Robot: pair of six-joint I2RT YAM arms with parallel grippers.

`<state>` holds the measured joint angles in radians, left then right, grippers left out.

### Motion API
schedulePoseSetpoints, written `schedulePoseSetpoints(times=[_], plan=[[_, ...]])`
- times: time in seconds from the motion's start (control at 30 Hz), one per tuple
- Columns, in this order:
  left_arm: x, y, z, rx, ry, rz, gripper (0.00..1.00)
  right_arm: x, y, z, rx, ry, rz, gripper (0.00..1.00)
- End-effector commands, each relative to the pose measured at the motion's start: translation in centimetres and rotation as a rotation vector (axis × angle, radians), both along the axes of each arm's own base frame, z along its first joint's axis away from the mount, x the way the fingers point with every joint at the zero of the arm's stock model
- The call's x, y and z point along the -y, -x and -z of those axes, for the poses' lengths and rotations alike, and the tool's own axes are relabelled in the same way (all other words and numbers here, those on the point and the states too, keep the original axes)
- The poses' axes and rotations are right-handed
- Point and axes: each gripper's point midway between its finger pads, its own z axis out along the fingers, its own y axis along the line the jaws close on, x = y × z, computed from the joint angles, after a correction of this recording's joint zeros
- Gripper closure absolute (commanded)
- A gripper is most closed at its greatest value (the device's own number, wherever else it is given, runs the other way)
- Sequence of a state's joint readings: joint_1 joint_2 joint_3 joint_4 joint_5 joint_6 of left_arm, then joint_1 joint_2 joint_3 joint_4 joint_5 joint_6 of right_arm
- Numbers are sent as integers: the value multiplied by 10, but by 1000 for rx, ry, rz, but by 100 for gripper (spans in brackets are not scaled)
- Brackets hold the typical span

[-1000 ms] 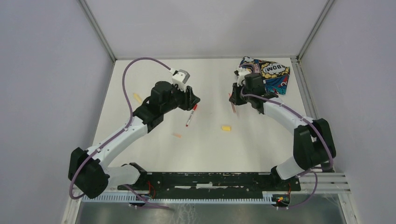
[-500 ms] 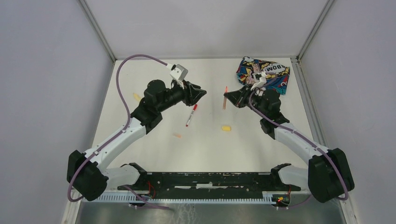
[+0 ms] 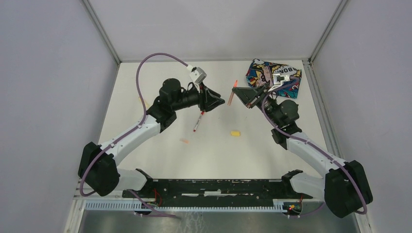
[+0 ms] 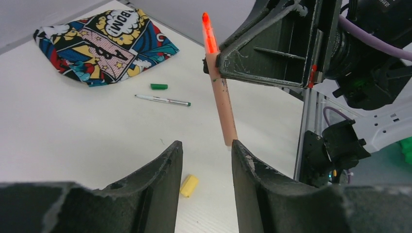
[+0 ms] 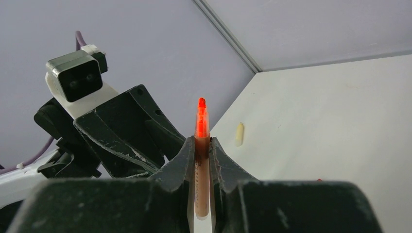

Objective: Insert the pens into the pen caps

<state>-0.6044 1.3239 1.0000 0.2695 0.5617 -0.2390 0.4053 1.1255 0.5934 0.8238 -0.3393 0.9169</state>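
Note:
My right gripper [image 3: 236,91] is shut on the orange pen [image 3: 232,95] and holds it in the air, bright tip up; the grip shows in the right wrist view [image 5: 201,141]. My left gripper [image 3: 219,102] is open and empty, facing the pen from the left, its jaws just below the pen's blunt end [image 4: 225,116]. A red-ended pen [image 3: 197,121] lies on the table under the left arm. A yellow cap [image 3: 235,133] and an orange cap [image 3: 183,141] lie nearer the front. A green cap [image 4: 158,86] and a green-ended pen [image 4: 163,100] lie near the pouch. A yellow pen [image 5: 239,134] lies far left.
The comic-print pouch [image 3: 274,76] lies at the back right corner, behind the right arm. Grey walls enclose the white table [image 3: 218,160] on three sides. The left arm's purple cable [image 3: 150,60] loops above the back left.
The right gripper has lifted the orange pen off the table and swung it left toward the middle. The left gripper has risen and moved right to face it.

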Motion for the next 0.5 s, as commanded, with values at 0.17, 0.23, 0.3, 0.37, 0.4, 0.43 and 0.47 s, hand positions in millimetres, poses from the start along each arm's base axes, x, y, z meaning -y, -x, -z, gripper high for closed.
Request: schedulePoseSetpoints(times=[0.17,0.23,0.3,0.37,0.4,0.43,0.47], plan=[[13,16,-24,9,73,114,51,-25,23,-32,163,-14,-107,86],[13,17,-24,8,74,115,51,-29,25,-33,174,-7,-117,86],[12,17,-24,8,75,115,52,-32,27,-35,183,-7,-125,86],[12,17,-24,8,75,114,52,-35,28,-36,184,-9,-132,86],[12,17,-24,8,75,111,52,-36,28,-36,186,-11,-136,86],[12,16,-23,7,74,109,52,-37,29,-38,188,-14,-139,86],[12,17,-24,8,75,110,52,-38,29,-39,190,-16,-141,86]])
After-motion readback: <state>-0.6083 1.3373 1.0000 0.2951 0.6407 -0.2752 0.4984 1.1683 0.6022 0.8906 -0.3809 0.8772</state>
